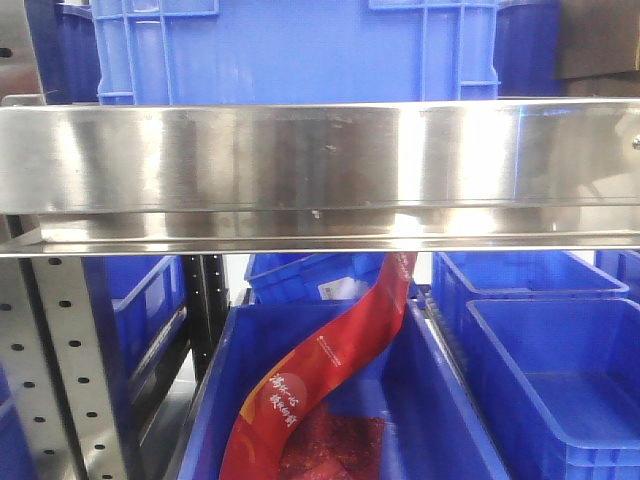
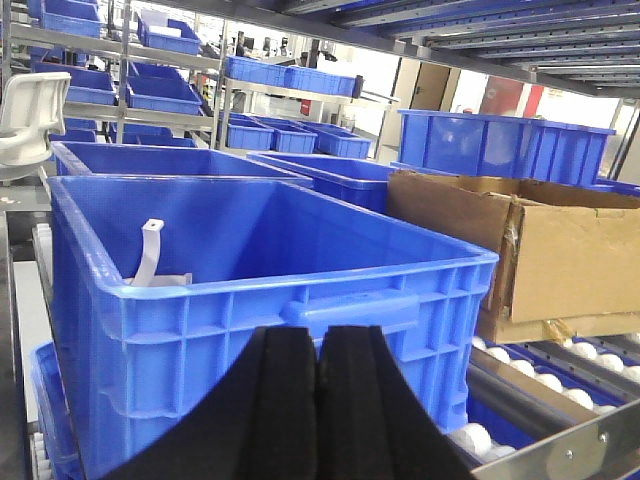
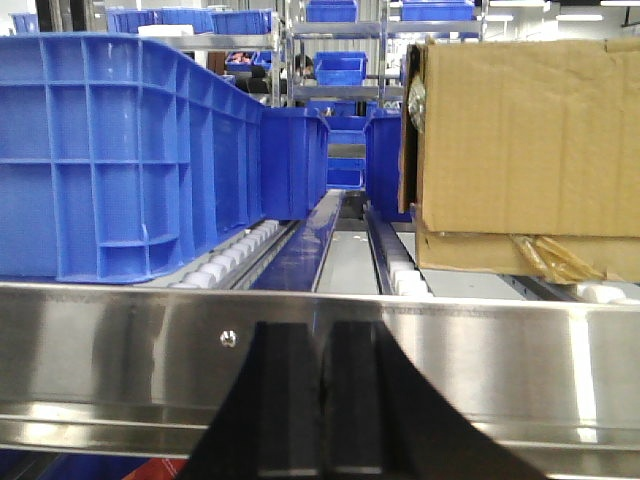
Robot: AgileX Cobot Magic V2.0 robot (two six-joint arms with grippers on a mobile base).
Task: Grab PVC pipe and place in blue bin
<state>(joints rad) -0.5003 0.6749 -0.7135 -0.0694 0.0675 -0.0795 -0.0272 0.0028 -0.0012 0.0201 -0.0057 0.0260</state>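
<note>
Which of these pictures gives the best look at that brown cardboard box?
The left wrist view shows the cardboard box best: you see its front, its side and its open top flaps, standing right of the blue bin. The right wrist view shows only one flat face, cut off at the edges. The front-facing view shows only a bit of it, at the top right corner.

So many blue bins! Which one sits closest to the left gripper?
The big blue bin directly ahead of the left gripper, holding a white pipe piece; the others stand behind it.

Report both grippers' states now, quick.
Left gripper: shut, holding nothing.
Right gripper: shut, holding nothing.
</note>
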